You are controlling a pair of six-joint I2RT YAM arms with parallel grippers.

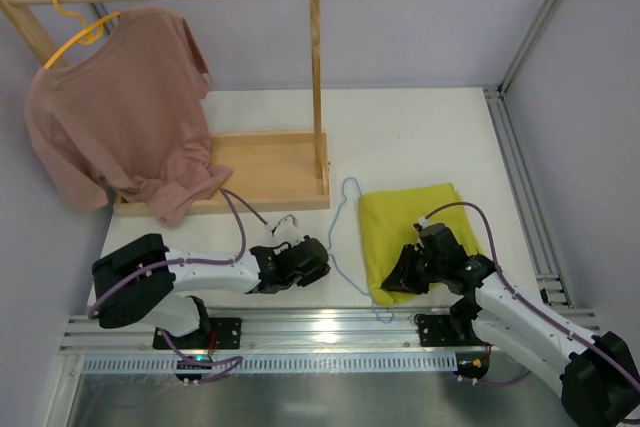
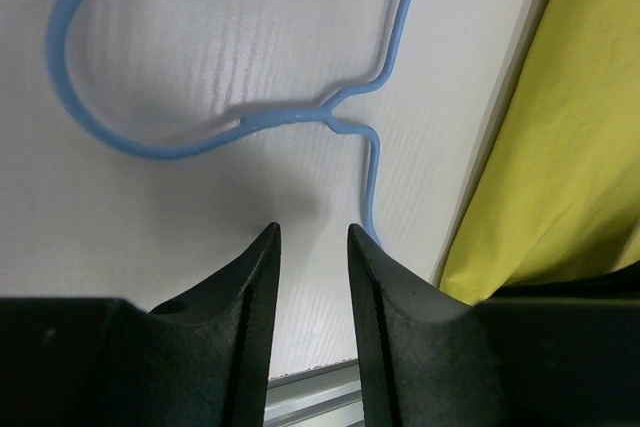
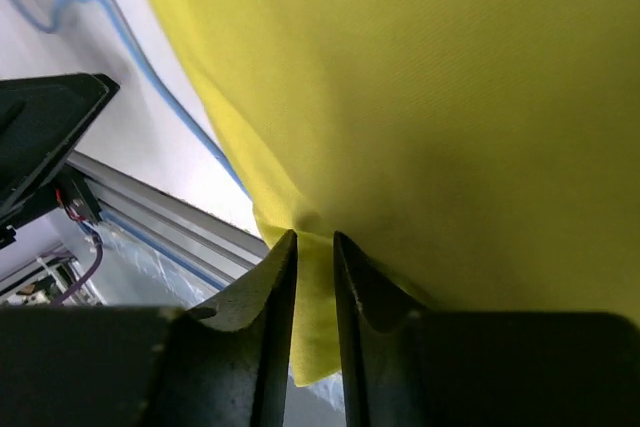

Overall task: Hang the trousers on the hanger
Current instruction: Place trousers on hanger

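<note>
The yellow-green trousers (image 1: 420, 222) lie folded on the white table, right of centre. My right gripper (image 1: 395, 282) is at their near left corner. In the right wrist view it (image 3: 314, 237) is slightly open and holds nothing, and the cloth lies beneath its fingers. The thin light-blue hanger (image 1: 333, 247) lies flat just left of the trousers, partly under their edge. My left gripper (image 1: 320, 262) sits beside it. In the left wrist view it (image 2: 312, 232) is open with only table between its fingers. The hanger (image 2: 150, 150) wire runs down to the right fingertip, with the trousers (image 2: 560, 167) at the right.
A wooden rack with a tray base (image 1: 265, 167) stands at the back left. A dusty-pink T-shirt (image 1: 120, 117) hangs from it on a yellow hanger (image 1: 80, 32). An aluminium rail (image 1: 330, 332) runs along the near edge, and a frame rail (image 1: 520, 187) runs along the right side.
</note>
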